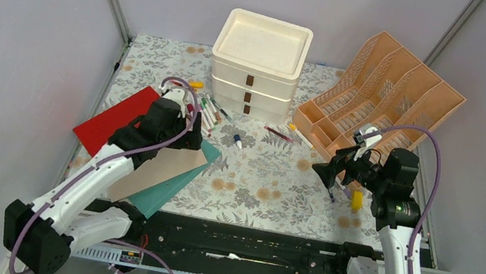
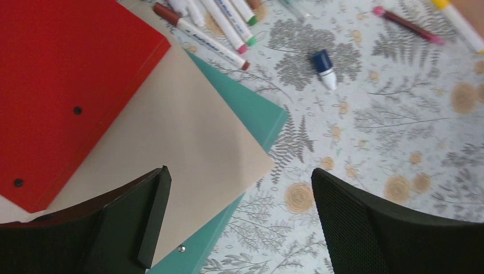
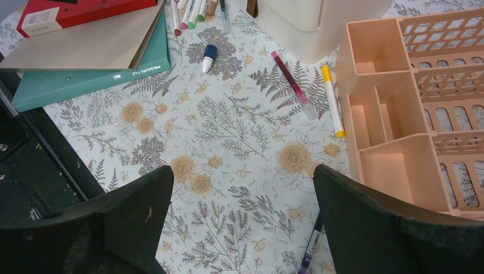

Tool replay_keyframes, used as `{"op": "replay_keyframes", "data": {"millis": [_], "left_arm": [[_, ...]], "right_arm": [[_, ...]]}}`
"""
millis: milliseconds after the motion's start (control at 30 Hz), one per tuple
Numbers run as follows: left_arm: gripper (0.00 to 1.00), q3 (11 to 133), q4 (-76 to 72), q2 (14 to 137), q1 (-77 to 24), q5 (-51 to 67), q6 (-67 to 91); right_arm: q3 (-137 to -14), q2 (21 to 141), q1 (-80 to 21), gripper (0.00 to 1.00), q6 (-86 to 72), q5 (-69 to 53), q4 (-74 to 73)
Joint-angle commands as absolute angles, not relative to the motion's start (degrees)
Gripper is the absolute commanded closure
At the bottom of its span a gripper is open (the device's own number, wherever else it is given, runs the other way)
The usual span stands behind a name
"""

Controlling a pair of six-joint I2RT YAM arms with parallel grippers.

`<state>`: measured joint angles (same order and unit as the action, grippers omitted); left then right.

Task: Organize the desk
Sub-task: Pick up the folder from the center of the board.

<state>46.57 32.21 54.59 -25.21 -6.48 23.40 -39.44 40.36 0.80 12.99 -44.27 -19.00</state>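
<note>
Scene: A cluttered desk [image 1: 262, 185], its cloth printed with ferns and orange flowers, fills the railed enclosure from the arms' bases to the back wall.

Lie of the desk: Flat and square to the walls. Its long axis looks to run left to right across both arms, though the foreshortened top view leaves that a judgement.

Left gripper [image 2: 240, 177]: Jaws spread wide with nothing between them. It hangs over the corner of a beige folder [image 2: 188, 131], which lies under a red folder [image 2: 68, 74] and on a teal folder [image 2: 254, 111].

Right gripper [image 3: 242, 171]: Likewise wide and empty, above bare cloth beside the peach organiser [image 3: 388, 114]. A purple pen [image 3: 308, 251] lies on the cloth close below it.

Loose items: A fan of markers [image 2: 222, 28] lies near the cream drawer unit [image 1: 258, 65]. A small blue-capped tube [image 2: 324, 67] sits alone in mid-desk, while a crimson pen [image 3: 292, 84] and a yellow-tipped marker [image 3: 332, 101] lie just beside the organiser.

Step in hand: Seemingly the approach to a pick. The organiser's front compartments show empty and nothing is gripped.

Next move: The right arm would likely need to drop onto a pen, turning its jaws across the barrel. The left must catch a thin folder edge or reach on to the markers.
</note>
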Motion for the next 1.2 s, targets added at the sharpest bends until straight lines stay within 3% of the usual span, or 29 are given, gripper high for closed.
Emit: {"op": "replay_keyframes", "data": {"millis": [0, 333, 567, 767, 1067, 1167], "left_arm": [[0.01, 50.6, 34.1, 60.2, -26.7, -14.8, 21.0], [0.01, 65.0, 36.4, 83.0, -27.4, -29.0, 12.0], [0.03, 73.2, 34.0, 96.4, -19.0, -23.5, 17.5], [0.21, 76.1, 32.4, 102.3, -13.8, -20.2, 23.3], [0.22, 79.3, 32.3, 108.3, -12.2, -23.8, 25.6], [0.29, 81.1, 33.5, 110.1, -11.8, -24.6, 25.8]], "right_arm": [[-39.6, 40.0, 0.9, 0.00, 14.2, -45.8, -18.8], [-39.7, 40.3, 0.9, 0.00, 14.2, -48.2, -19.2], [-39.7, 39.1, 0.9, 0.00, 14.2, -49.1, -19.3], [-39.6, 38.1, 0.9, 0.00, 14.2, -49.7, -19.5], [-39.6, 37.7, 0.9, 0.00, 14.4, -50.3, -19.6], [-39.6, 37.9, 0.9, 0.00, 14.5, -50.1, -19.6]]}}
